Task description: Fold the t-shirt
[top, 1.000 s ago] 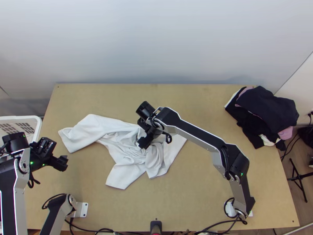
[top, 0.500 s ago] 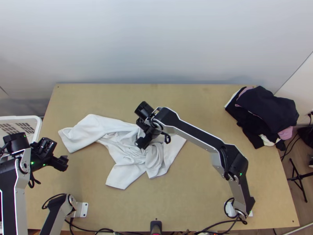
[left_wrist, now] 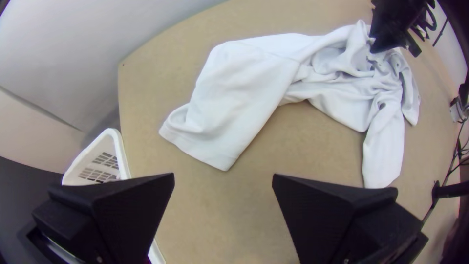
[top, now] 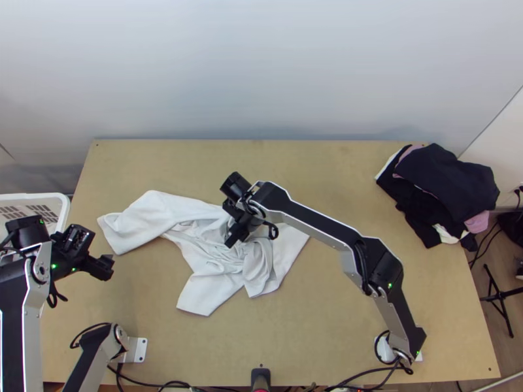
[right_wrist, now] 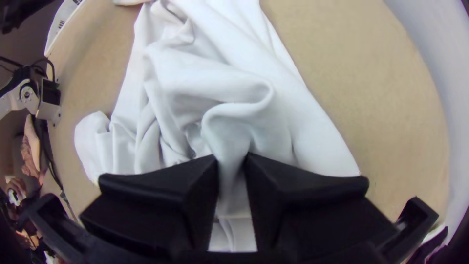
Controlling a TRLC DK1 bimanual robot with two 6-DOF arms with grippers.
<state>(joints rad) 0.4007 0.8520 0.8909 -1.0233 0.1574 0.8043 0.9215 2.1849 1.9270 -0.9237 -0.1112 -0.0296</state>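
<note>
A white t-shirt (top: 153,215) is seen lying on the light wooden table (top: 340,313), left of the middle in the top view, neither flat nor neatly folded. A broad, fairly smooth part is spread toward the table's left edge, while the middle is bunched into many creases; another part is laid out toward the near edge, and a smoother piece is found on the right, partly covered by the right arm (top: 317,225). The right tool (top: 231,242) is placed over the bunched middle, and in the right wrist view its two black fingers are seen drawn close together, with a raised fold of the white fabric pinched between them. The left tool (top: 106,266) is held over the table's left part, apart from the t-shirt; in the left wrist view its fingers are spread wide, with nothing gripped. Beyond the left edge, a white basket (top: 67,212) with slotted sides is seen beside the table. At the far right corner, a loose pile of clothes (top: 448,179), mostly dark with some lilac and white, is heaped partly over the edge.
</note>
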